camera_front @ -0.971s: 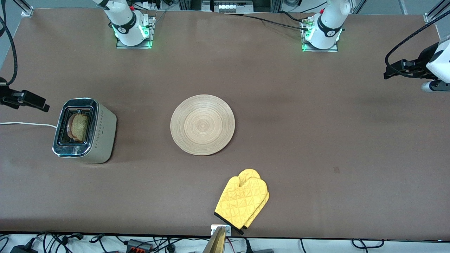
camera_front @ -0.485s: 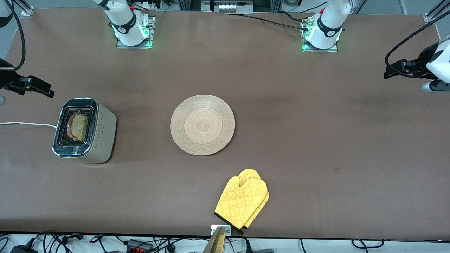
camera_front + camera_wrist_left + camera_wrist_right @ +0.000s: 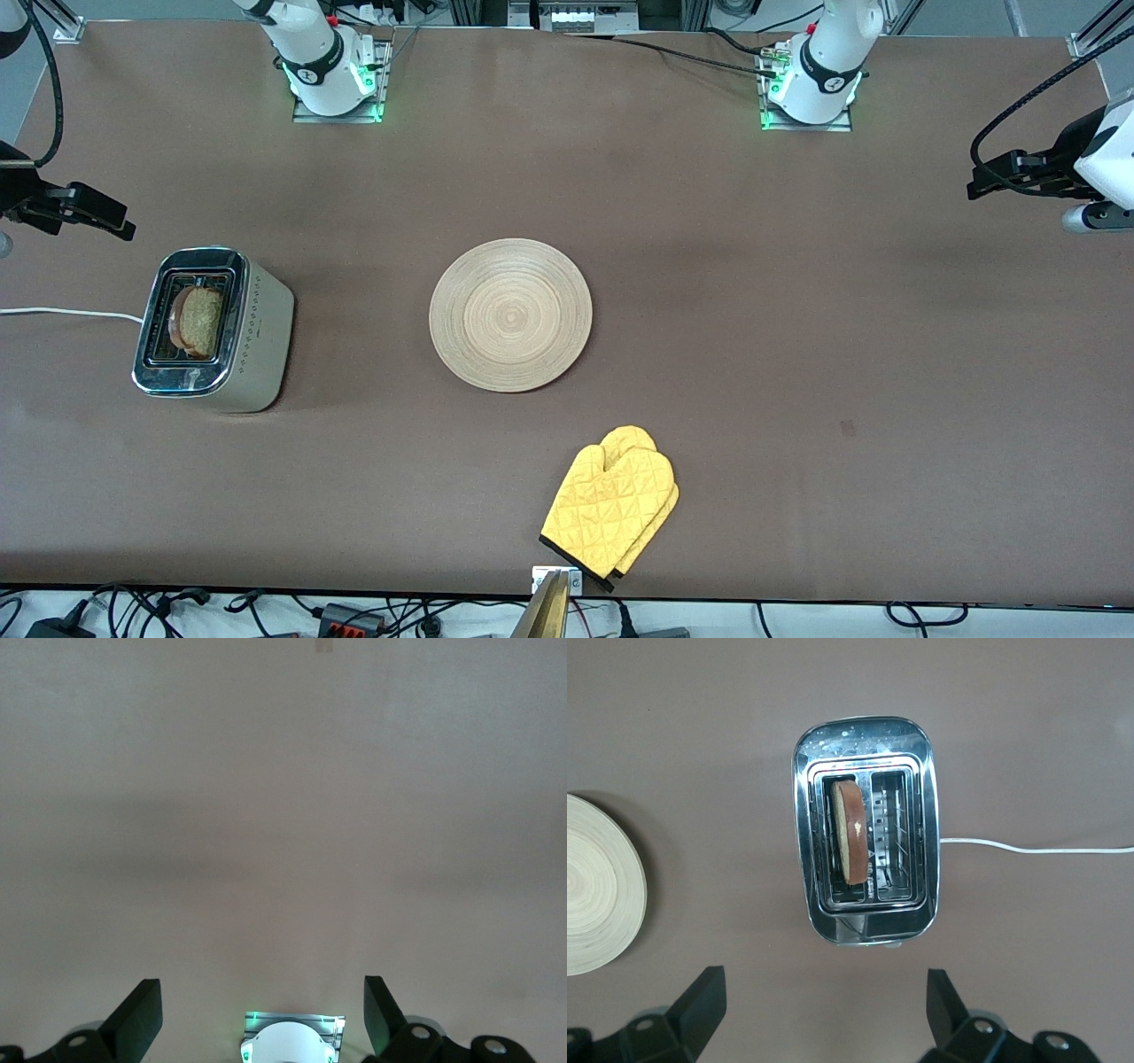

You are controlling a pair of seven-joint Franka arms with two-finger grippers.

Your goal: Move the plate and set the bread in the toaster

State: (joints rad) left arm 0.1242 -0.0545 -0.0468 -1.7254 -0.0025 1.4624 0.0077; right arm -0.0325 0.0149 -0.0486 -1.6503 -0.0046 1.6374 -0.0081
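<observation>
The cream toaster (image 3: 257, 332) with a chrome top stands toward the right arm's end of the table. The bread (image 3: 197, 321) stands in one of its slots and sticks up a little. In the right wrist view the toaster (image 3: 866, 771) holds the bread (image 3: 850, 833) in the slot on the plate's side. The light-wood plate (image 3: 510, 315) lies bare mid-table, and its edge shows in the right wrist view (image 3: 598, 886). My right gripper (image 3: 102, 217) (image 3: 824, 1010) is open and empty, high beside the toaster. My left gripper (image 3: 992, 177) (image 3: 261, 1014) is open and empty, waiting over the table's left-arm end.
A yellow oven mitt (image 3: 611, 509) lies near the table's front edge, nearer to the camera than the plate. The toaster's white cord (image 3: 62, 312) (image 3: 1036, 849) runs off the right arm's end of the table. The left arm's base (image 3: 292, 1041) shows in the left wrist view.
My right gripper has drawn back from the toaster toward the robots' edge of the table. Bread, toaster, plate and left arm have not moved.
</observation>
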